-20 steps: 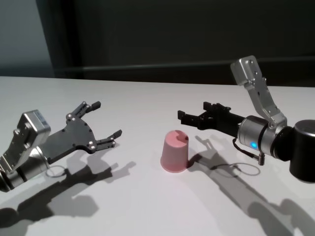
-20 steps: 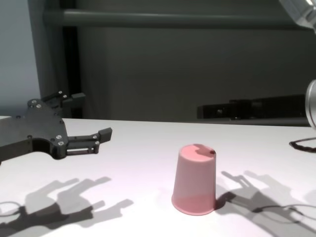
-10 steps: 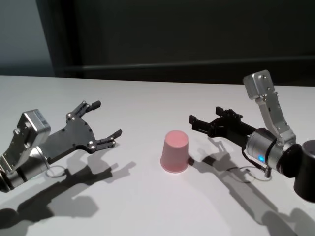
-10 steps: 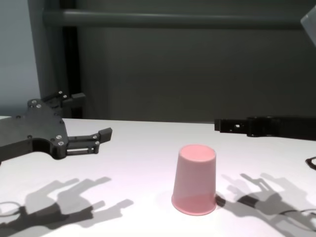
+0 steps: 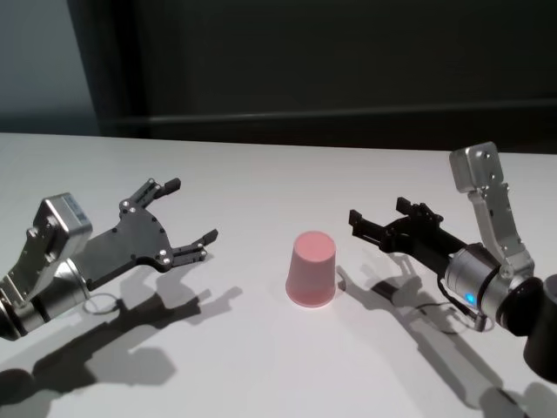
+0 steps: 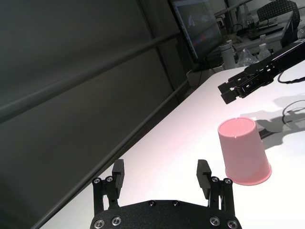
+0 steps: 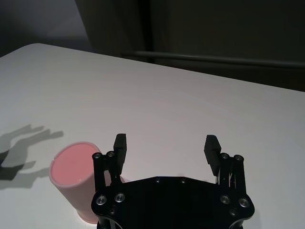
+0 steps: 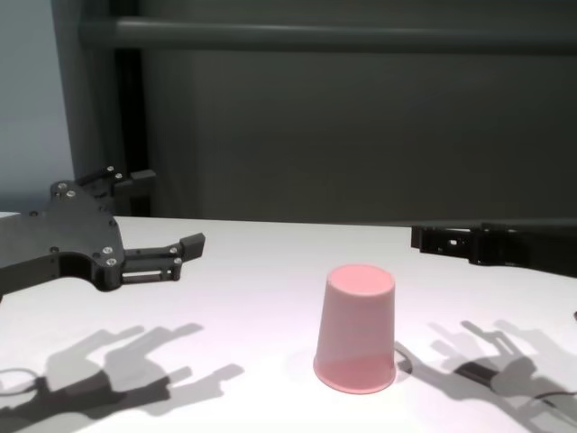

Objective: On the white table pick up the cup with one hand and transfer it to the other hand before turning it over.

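White table (image 5: 261,366), matte and bare apart from hard shadows, runs back to a dark wall crossed by a horizontal rail (image 8: 315,34). At the left, the left gripper (image 5: 180,213) hovers above the tabletop with its two fingers spread wide, holding nothing. Near the middle stands one cup (image 5: 312,269), salmon pink, mouth down on the table with its narrow flat base uppermost, touched by neither gripper. At the right, the right gripper (image 5: 383,219) is likewise spread wide and holds nothing, pointing inward just past the cup's far right side, with a blue light on its wrist. Only the left wrist view shows a monitor (image 6: 198,21) and cluttered desks beyond the table's far end. Both wrist views show the cup (image 7: 76,179) beside one finger (image 7: 120,148), outside the gap. Count: two grippers, one cup.
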`<state>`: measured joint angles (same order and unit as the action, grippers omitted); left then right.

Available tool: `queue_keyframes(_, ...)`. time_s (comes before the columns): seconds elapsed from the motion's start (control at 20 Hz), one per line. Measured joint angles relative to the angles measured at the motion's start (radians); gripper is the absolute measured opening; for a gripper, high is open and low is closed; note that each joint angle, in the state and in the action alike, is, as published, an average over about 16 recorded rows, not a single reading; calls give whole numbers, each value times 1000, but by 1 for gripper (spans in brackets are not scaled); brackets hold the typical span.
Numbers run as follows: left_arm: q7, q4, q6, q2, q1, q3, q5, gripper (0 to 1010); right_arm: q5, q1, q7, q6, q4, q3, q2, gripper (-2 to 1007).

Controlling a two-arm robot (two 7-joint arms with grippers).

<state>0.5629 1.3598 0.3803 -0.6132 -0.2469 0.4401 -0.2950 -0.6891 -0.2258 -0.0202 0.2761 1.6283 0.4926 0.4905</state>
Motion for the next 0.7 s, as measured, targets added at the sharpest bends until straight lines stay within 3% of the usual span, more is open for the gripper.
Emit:
queue_keyframes(0.4,0,0,0,0,0,0,0,1001,7,66,25,-50,-4,-48,-12,1000)
queue_keyframes(0.7,0,0,0,0,0,0,0,1001,9,107,40,-66,-1,-78,-16,1000)
